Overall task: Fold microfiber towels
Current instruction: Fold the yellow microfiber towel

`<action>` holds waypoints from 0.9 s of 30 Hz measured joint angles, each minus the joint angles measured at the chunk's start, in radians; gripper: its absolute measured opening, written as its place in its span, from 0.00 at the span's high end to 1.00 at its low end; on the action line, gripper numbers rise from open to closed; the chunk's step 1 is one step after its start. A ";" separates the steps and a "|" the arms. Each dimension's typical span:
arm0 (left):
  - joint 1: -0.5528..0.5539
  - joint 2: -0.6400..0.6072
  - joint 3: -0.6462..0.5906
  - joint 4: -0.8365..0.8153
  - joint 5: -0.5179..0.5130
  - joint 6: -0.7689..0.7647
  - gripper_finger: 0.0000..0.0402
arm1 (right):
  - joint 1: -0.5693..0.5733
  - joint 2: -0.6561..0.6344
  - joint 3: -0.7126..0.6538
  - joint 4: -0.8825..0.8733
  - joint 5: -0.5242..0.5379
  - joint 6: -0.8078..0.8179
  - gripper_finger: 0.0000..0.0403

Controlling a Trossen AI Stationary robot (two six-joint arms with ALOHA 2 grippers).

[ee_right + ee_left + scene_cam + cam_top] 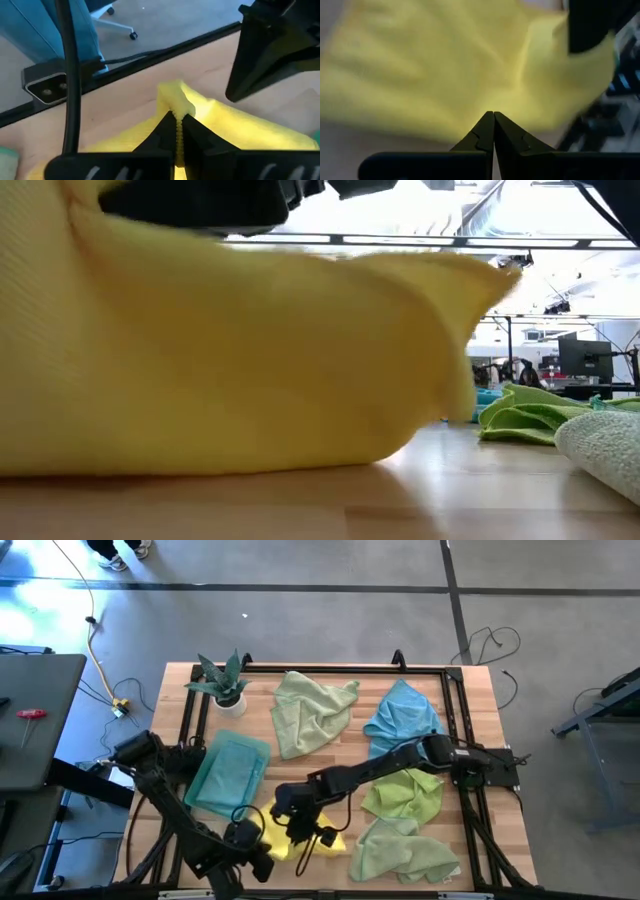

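Note:
The yellow microfiber towel (335,842) lies bunched near the table's front edge, and only my right gripper is shut on it. My left gripper (258,838) is at its left side and my right gripper (300,828) reaches over it from the right. In the low view the yellow towel (250,360) fills the left, its lower fold resting on the table. A folded teal towel (228,772) lies flat at the left. Pale green (312,712), sky blue (405,715) and two green towels (402,795) (400,852) lie crumpled on the table. My left gripper holds nothing between its two shut fingers, above the yellow towel near an edge (493,107). The cloth spreads out beyond the fingertips. My right gripper pinches a bunched corner (172,97) of the yellow towel, which sticks out past its shut fingertips. The fingers slant down from the table's right side. The cloth below the fingers (240,125) lies on the wood.
A small potted plant (225,685) stands at the far left corner. A black frame (320,668) runs round the tabletop. A black cable (70,75) hangs across the right wrist view. Bare wood (330,765) shows in the table's middle.

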 joint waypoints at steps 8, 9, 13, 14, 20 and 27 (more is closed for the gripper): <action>0.086 0.046 -0.008 0.022 -0.062 0.149 1.00 | -0.015 0.000 0.001 -0.111 0.015 -0.010 1.00; 0.093 0.054 -0.008 0.051 -0.061 0.192 1.00 | -0.015 0.000 0.001 -0.112 0.016 -0.011 1.00; 0.114 0.063 -0.007 0.200 0.007 0.396 1.00 | -0.019 -0.009 0.007 -0.124 0.022 -0.091 1.00; 0.114 0.062 -0.007 0.219 0.034 0.429 1.00 | -0.022 -0.010 0.019 -0.147 0.023 -0.119 1.00; 0.039 0.055 0.032 0.126 0.097 0.356 1.00 | -0.060 -0.013 0.043 -0.166 0.023 -0.227 1.00; -0.052 0.054 0.120 -0.089 0.066 0.175 1.00 | -0.093 -0.017 0.043 0.057 0.016 -0.222 1.00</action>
